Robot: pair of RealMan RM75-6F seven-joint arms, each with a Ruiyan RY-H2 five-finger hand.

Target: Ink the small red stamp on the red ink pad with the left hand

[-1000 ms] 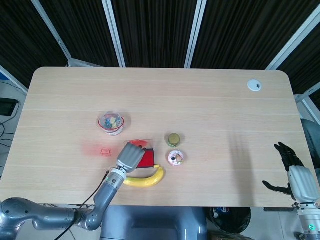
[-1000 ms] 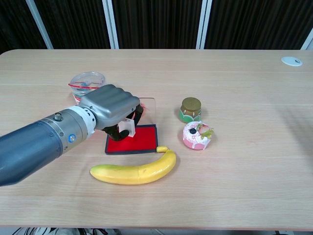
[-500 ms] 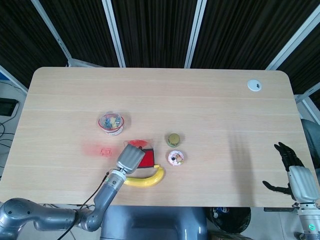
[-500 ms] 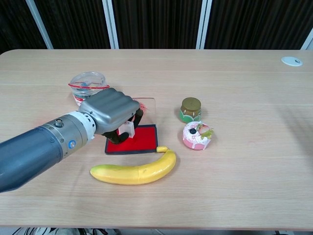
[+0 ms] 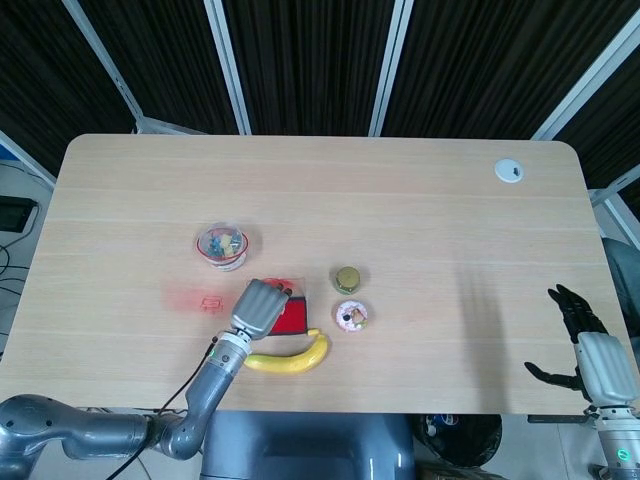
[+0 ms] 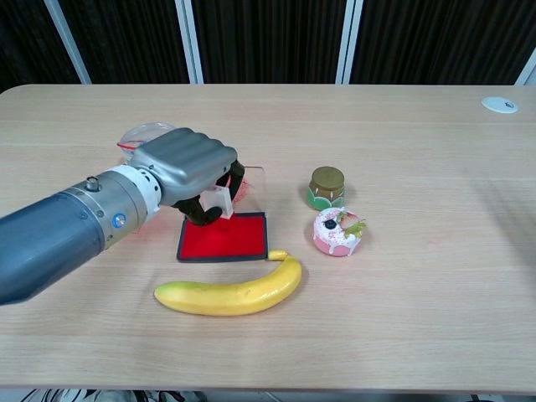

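Chest view: left hand [image 6: 186, 163] fingers clenched around small clear-handled red stamp [image 6: 219, 203], just above flat red ink pad [image 6: 224, 237] near counter's middle. Stamp likely light, rigid, slick; grip its upright handle.

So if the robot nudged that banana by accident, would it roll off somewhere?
Probably not far. The banana is curved and lies on its side on the table, so a push would likely make it pivot or slide. Its tip seems to touch the red ink pad, which might shift too. It looks smooth, perhaps slippery.
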